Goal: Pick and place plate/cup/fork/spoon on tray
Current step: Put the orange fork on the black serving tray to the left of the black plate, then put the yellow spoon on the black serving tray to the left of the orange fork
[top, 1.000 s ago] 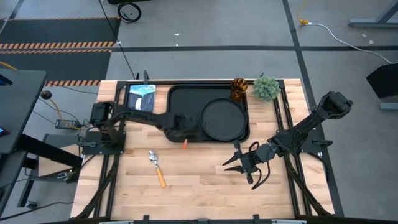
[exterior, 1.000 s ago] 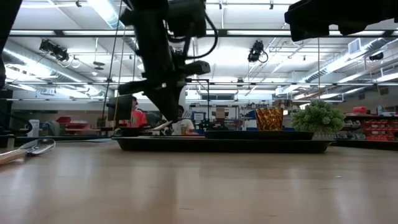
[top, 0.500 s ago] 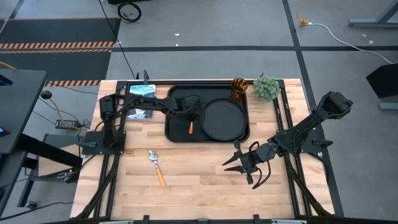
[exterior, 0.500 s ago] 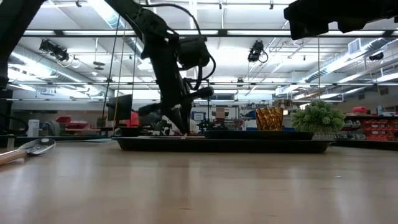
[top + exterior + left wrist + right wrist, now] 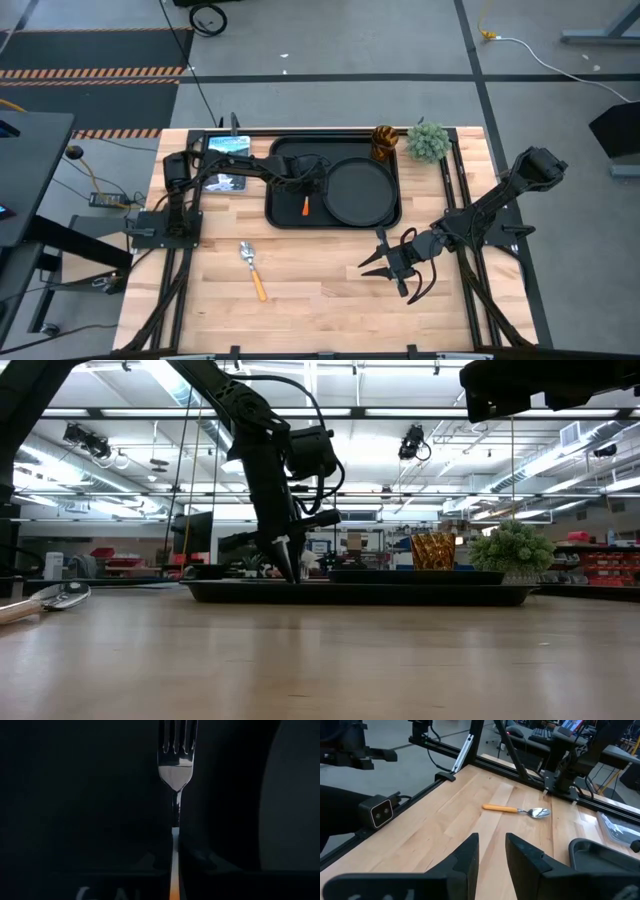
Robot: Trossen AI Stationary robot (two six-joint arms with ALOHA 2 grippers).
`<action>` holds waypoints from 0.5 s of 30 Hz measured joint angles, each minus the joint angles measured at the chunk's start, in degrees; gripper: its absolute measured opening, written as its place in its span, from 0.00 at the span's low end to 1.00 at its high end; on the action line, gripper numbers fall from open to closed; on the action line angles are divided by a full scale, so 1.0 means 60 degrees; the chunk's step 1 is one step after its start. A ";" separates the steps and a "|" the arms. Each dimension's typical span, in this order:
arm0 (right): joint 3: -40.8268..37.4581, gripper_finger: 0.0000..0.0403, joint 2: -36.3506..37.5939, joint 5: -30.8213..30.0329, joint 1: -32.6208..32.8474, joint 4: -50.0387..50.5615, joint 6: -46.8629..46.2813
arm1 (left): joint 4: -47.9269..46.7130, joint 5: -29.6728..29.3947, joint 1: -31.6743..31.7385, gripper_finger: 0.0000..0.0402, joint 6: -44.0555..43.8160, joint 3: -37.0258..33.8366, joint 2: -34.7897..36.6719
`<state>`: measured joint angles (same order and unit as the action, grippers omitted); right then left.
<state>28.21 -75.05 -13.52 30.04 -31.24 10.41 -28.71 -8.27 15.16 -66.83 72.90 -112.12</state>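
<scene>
1. Lowered to the tray (image 5: 283, 215) near the table's far edge, the left gripper (image 5: 311, 182) pinches the fork (image 5: 306, 205) by its handle.
2. Right gripper (image 5: 392, 262) waits, fingers parted, empty, toward the near-right corner.
3. Spoon (image 5: 251, 268) lies toward the near-left.

One camera looks straight down on the whole worktop (image 5: 320, 290), one sits level at its surface facing the room, the left wrist camera is very close above the fork (image 5: 176, 765), and the right wrist camera shares the spoon (image 5: 517, 810) with the overhead view.
</scene>
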 joint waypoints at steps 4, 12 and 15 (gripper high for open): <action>0.0000 0.25 0.0000 0.0029 0.0000 0.0004 -0.0022 | -0.0002 -0.0047 0.0000 0.14 0.0007 0.0000 0.0000; 0.0000 0.25 0.0000 0.0029 0.0000 0.0004 -0.0022 | -0.0032 0.0069 0.0000 0.29 0.0259 0.0000 0.0058; 0.0000 0.25 0.0000 0.0029 0.0000 0.0007 -0.0014 | -0.0285 0.0478 -0.0043 0.32 0.0785 0.0159 0.0398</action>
<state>28.21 -75.05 -13.34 30.04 -31.20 10.33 -30.42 -5.41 14.90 -62.11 73.86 -109.73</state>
